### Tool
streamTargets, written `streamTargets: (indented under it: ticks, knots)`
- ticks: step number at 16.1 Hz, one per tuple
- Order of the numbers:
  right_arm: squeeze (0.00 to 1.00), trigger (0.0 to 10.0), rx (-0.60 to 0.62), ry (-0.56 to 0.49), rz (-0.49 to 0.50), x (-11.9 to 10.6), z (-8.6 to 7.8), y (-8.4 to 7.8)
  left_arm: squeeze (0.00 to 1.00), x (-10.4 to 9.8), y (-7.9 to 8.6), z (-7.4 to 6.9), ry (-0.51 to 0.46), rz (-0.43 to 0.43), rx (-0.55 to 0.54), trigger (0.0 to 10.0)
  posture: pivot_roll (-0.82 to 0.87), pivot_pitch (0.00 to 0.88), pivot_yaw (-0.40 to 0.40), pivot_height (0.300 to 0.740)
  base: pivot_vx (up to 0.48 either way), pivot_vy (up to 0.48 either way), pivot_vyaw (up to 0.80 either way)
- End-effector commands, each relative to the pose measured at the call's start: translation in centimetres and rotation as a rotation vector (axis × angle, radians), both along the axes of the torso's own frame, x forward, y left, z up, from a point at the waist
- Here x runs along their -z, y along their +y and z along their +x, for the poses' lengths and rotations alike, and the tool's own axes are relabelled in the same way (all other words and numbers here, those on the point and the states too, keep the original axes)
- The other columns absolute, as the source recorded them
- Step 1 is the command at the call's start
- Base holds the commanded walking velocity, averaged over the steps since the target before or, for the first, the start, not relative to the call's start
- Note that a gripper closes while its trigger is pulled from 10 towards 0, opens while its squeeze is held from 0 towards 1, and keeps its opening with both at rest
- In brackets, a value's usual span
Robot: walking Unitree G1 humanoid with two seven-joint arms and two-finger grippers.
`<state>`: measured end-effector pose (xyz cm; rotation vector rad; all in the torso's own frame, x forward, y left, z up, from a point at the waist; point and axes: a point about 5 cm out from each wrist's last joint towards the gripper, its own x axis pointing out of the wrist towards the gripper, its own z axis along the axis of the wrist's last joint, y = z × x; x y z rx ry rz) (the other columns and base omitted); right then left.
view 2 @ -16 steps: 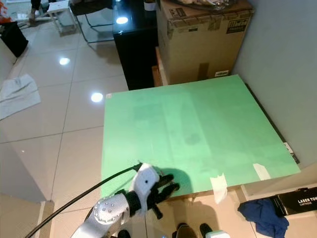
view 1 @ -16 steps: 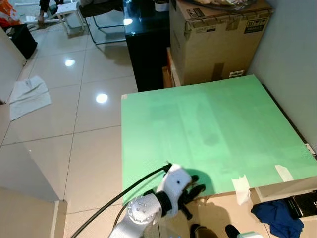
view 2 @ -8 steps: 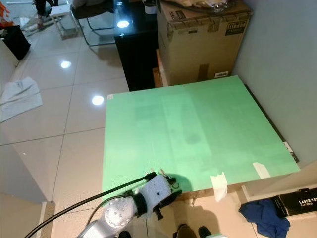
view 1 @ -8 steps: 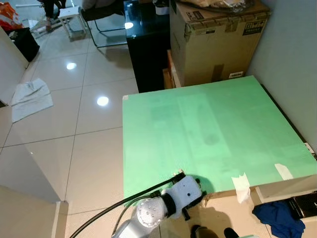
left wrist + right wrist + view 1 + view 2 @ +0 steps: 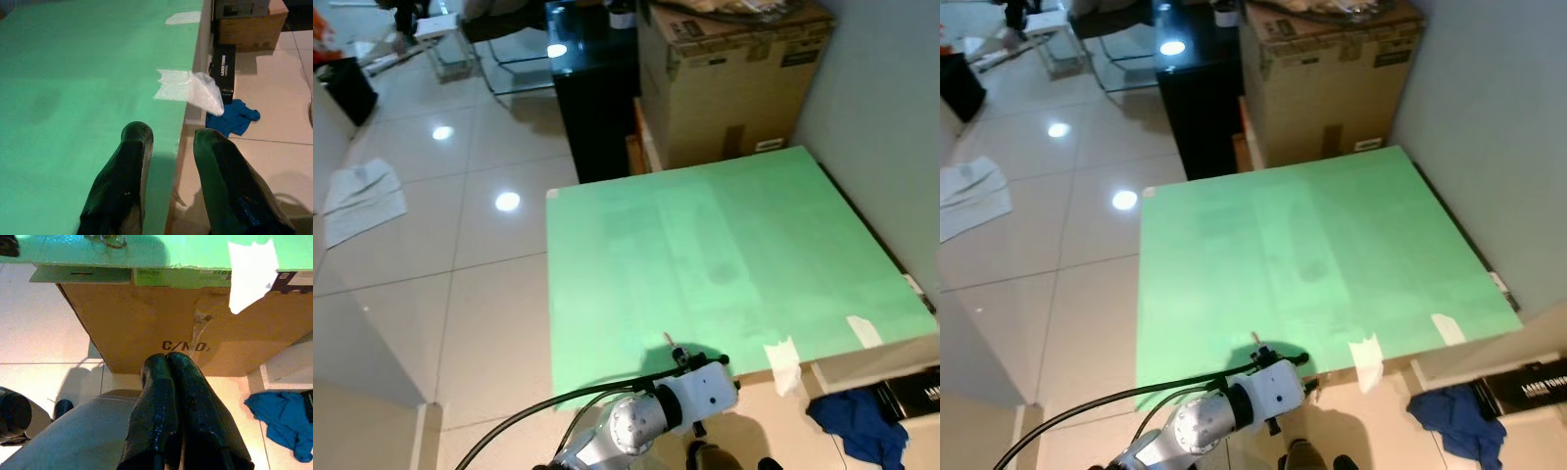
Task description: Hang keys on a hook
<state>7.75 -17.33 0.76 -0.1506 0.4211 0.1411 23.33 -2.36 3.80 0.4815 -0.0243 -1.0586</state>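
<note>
The left gripper (image 5: 168,147), its fingers a narrow gap apart and holding nothing, hovers at the green tabletop's (image 5: 734,245) 6 o'clock edge. The keys (image 5: 110,240) lie on that edge just beside it. The right gripper (image 5: 168,364), fingers pressed together, hangs farther back.

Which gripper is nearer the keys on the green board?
Left. The left gripper sits at the board's near edge beside the keys; the right gripper hangs farther back, facing the box's side.

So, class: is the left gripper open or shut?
Open. In the left wrist view the left gripper's two black fingers stand apart, the green board's edge between them.
</note>
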Motion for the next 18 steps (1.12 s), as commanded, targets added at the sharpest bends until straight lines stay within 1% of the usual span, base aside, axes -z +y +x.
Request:
streamTargets:
  ticks: [1, 3, 6, 9, 12, 18]
  knots:
    - [0.00, 10.0, 0.001, 0.026, 0.012, 0.1, -0.7, 0.2, 0.00, 0.6, 0.0, -0.5, 0.006, 0.011, 0.007, 10.0, -0.40, 0.267, 0.086, 0.740, 0.000, 0.000, 0.00]
    - [0.00, 10.0, 0.002, 0.031, 0.010, -0.1, -1.0, 0.2, 0.00, 0.8, 0.2, -0.2, -0.010, 0.026, -0.004, 10.0, -0.40, 0.273, 0.086, 0.740, 0.000, 0.000, 0.00]
    - [0.00, 10.0, 0.000, 0.036, 0.009, -0.1, -1.0, 0.2, 0.00, 1.5, 0.4, 0.0, -0.042, 0.079, -0.006, 10.0, -0.40, 0.275, 0.084, 0.740, 0.000, 0.000, 0.00]
    - [0.00, 10.0, 0.000, 0.036, 0.008, -0.3, -1.0, 0.3, 0.00, 1.7, 0.8, 0.3, -0.036, 0.085, -0.021, 10.0, -0.39, 0.277, 0.083, 0.740, 0.000, 0.000, 0.00]
    - [0.00, 10.0, -0.004, 0.030, 0.008, -0.6, -0.8, 0.6, 0.00, 2.1, 0.9, 0.3, -0.054, 0.115, -0.016, 10.0, -0.39, 0.277, 0.083, 0.740, 0.000, 0.000, 0.00]
    - [0.00, 10.0, -0.001, 0.039, 0.006, -0.6, -1.0, 0.6, 0.00, 2.7, 1.5, 0.5, -0.094, 0.174, -0.019, 10.0, -0.40, 0.282, 0.084, 0.740, 0.000, 0.000, 0.00]
